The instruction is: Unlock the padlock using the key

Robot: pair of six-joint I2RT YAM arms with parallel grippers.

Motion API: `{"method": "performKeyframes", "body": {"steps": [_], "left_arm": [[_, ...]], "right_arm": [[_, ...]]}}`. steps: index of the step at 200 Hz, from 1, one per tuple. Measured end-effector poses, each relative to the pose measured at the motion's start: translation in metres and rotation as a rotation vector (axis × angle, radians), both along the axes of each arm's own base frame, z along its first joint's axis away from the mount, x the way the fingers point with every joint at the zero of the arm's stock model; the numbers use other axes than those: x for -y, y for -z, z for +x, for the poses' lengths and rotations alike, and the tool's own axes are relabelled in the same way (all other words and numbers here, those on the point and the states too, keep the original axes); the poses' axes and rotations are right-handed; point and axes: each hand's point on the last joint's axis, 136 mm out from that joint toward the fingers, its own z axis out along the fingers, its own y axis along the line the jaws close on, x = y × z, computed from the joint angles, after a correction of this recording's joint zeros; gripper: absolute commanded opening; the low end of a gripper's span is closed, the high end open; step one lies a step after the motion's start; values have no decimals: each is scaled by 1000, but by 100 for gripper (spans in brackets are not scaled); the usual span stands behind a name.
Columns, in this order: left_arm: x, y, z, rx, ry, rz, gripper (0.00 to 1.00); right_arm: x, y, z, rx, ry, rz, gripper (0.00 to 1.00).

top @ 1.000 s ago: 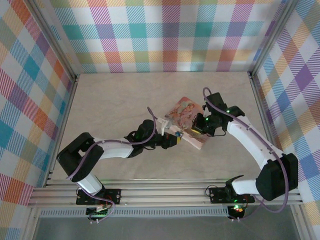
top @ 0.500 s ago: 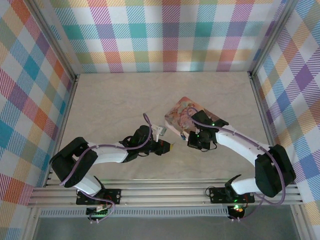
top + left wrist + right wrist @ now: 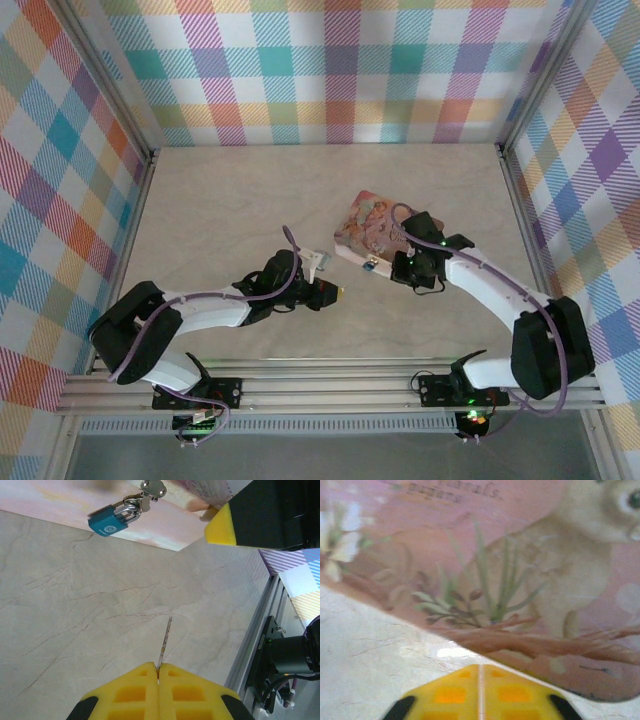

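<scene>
Key farther from padlock.

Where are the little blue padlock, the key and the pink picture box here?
padlock (image 3: 106, 524): left wrist view, on its blue body.
key (image 3: 165, 639): left wrist view, on its thin blade.
pink box (image 3: 362, 220): top view, on its printed top face.

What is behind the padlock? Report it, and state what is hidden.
The pink box shows its pale side directly behind the padlock. The lock's blue body covers the patch beneath it, and how its shackle fastens there cannot be made out.
</scene>
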Motion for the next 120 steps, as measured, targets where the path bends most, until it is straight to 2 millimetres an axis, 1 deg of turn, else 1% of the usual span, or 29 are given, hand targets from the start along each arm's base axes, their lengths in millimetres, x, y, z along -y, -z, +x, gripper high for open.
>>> {"method": "performKeyframes", "body": {"steps": [9, 21, 25, 32, 37, 58, 75, 94, 120], "left_arm": [[-1, 0, 0, 1, -1, 4, 0], [-2, -1, -1, 3, -1, 9, 0], [-3, -2, -1, 6, -3, 10, 0], [-4, -3, -1, 10, -5, 12, 0], [-5, -4, -1, 13, -4, 14, 0], [-7, -9, -1, 28, -9, 9, 0], [-9, -10, -3, 30, -9, 7, 0], [-13, -9, -7, 28, -10, 10, 0], [-21, -7, -12, 25, -18, 19, 0]], "right_arm": [[-4, -5, 0, 30, -24, -6, 31], [-16, -10, -3, 65, -52, -7, 40], [-18, -11, -4, 75, -60, -12, 43], [-25, -13, -6, 90, -71, -19, 51], [-29, -12, -8, 98, -85, -28, 54], [-43, -4, -12, 106, -93, -79, 60], [-51, 9, -9, 93, -66, -132, 61], [-57, 20, 2, 91, -18, -190, 61], [-63, 27, 22, 113, 35, -241, 60]]}}
